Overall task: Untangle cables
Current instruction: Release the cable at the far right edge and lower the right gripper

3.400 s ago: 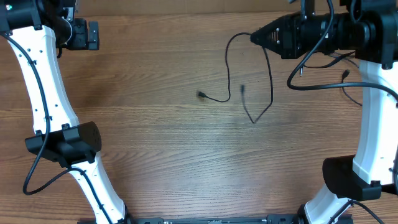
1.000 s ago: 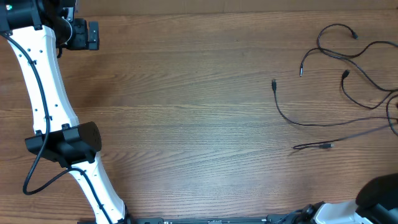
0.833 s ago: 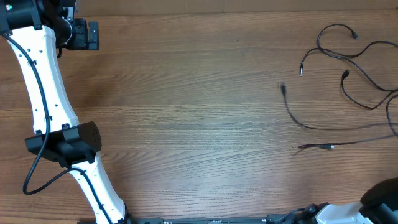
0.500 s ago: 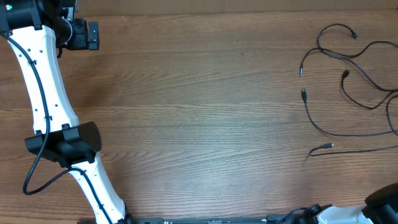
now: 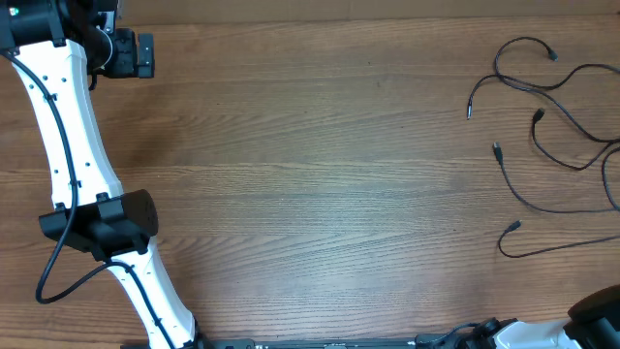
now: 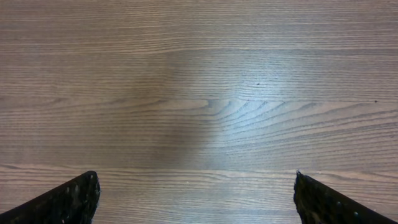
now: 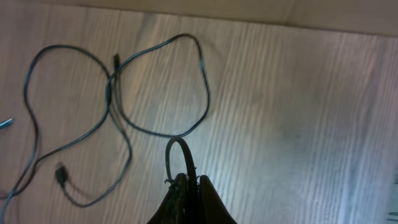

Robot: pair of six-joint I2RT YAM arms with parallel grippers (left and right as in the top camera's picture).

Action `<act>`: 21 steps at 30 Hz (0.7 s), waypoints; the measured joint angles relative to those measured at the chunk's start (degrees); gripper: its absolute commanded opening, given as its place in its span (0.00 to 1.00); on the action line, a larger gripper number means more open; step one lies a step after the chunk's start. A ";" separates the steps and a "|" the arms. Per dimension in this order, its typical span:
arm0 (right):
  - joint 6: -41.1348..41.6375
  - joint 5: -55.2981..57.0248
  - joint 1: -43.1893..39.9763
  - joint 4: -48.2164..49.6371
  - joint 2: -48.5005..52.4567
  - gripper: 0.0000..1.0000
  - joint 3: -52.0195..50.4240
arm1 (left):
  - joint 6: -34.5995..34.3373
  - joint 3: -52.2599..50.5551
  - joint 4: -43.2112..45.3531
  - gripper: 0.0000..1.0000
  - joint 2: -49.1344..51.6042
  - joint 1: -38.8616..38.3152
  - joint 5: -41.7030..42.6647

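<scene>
Several thin black cables lie spread along the table's right side, with looser loops at the back right. In the right wrist view my right gripper is shut on one cable, which arches up from the jaws in a small loop. More cables lie crossed on the wood beyond it. This gripper is outside the overhead view. My left gripper hangs at the back left. In the left wrist view it is open, with only bare wood between its fingertips.
The left arm's base stands at the left front and the right arm's base at the right front corner. Wooden tabletop fills the middle. The table's back edge runs along the top of the overhead view.
The two lower cable strands have slid steadily to the right across the table, their plug ends now near the right edge. The left arm has not moved.
</scene>
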 measured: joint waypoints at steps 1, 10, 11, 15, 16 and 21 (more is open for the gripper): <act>-0.07 1.46 0.00 0.04 0.13 0.04 0.00 | 0.00 0.00 0.00 1.00 0.00 0.00 0.00; -0.15 7.82 0.00 1.53 4.90 0.04 -0.04 | -0.02 0.00 0.00 1.00 0.00 0.00 0.00; -0.17 8.22 0.00 2.05 5.62 0.04 -0.04 | -0.02 0.00 0.00 1.00 0.00 0.00 0.00; -0.17 9.70 -0.20 4.22 7.50 0.04 -0.11 | 0.00 0.00 0.00 1.00 0.00 0.00 0.00; -0.22 10.14 -0.48 5.05 7.82 0.04 -0.13 | -0.02 0.00 0.00 0.99 0.00 0.00 0.00; -0.39 11.08 -3.26 8.20 8.28 0.04 -0.15 | 0.00 0.00 0.00 1.00 0.00 0.00 0.00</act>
